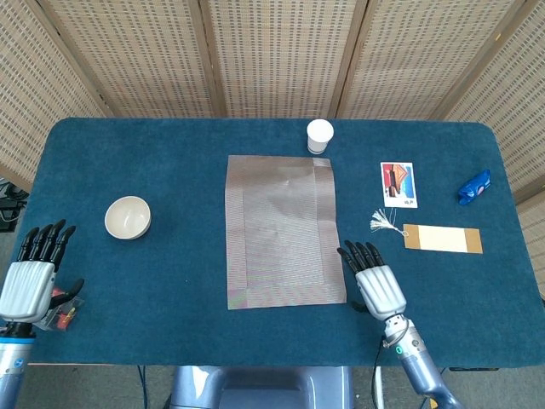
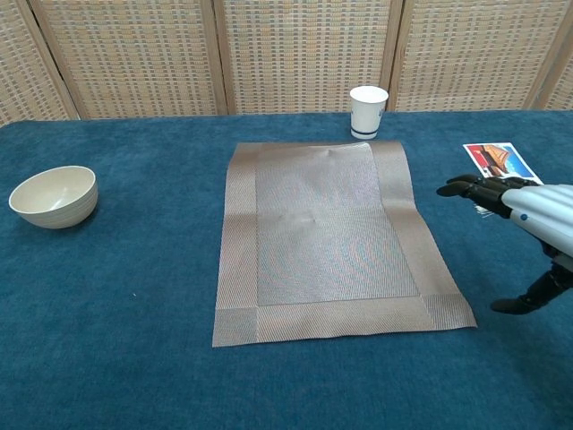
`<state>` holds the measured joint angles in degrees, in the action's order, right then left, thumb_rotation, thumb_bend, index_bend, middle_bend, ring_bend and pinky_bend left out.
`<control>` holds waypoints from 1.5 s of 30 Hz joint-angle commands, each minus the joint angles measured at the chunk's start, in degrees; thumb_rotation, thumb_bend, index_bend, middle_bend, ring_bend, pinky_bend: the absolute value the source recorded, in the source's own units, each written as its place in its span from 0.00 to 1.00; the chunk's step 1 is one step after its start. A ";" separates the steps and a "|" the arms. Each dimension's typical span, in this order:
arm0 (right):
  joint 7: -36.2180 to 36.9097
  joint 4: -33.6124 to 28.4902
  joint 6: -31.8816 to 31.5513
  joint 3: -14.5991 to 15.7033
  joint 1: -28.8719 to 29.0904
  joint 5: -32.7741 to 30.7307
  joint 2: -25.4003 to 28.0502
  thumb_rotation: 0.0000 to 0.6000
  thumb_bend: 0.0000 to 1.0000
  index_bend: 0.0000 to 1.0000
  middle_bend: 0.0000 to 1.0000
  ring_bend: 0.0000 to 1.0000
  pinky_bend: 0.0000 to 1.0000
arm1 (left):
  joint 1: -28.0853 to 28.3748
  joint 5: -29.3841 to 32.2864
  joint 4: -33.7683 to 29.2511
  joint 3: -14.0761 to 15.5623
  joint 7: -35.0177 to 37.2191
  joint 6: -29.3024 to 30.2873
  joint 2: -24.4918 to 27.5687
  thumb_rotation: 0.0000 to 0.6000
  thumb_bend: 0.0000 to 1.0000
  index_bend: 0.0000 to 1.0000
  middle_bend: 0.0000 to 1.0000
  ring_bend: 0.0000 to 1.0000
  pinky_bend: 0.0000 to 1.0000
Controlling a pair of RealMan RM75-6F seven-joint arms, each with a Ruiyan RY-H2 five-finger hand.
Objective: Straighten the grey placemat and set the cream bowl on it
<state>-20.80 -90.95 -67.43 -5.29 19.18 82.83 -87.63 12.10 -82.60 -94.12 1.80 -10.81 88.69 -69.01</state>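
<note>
Placemat [image 1: 283, 230] fully visible, uncovered.

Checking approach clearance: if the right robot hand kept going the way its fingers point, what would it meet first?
Probably the grey placemat's right border; the right robot hand points up-left toward it. Height above the table is unclear.

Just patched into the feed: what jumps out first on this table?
The grey placemat lies mid-table, slightly askew, with nothing on it. The right hand hovers open at its near right corner. The cream bowl sits off to the left on the blue cloth, near the open left hand.
</note>
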 commanded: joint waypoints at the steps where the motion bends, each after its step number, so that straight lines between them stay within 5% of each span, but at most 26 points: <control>1: 0.54 0.40 0.28 0.02 0.47 0.14 -0.63 1.00 0.00 0.04 0.00 0.00 0.00 | -0.13 0.08 0.02 -0.31 -0.01 -0.37 0.03 1.00 0.25 0.03 0.00 0.00 0.00; 45: 0.17 9.56 4.54 1.23 4.55 -4.99 -7.68 1.00 0.06 0.06 0.00 0.00 0.00 | -2.31 0.17 -0.10 -4.24 -1.39 -2.73 -0.35 1.00 0.25 0.03 0.00 0.00 0.00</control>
<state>-20.81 -81.79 -62.68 -4.03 23.66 77.69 -94.96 9.81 -82.43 -94.21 -2.42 -12.19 85.97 -69.35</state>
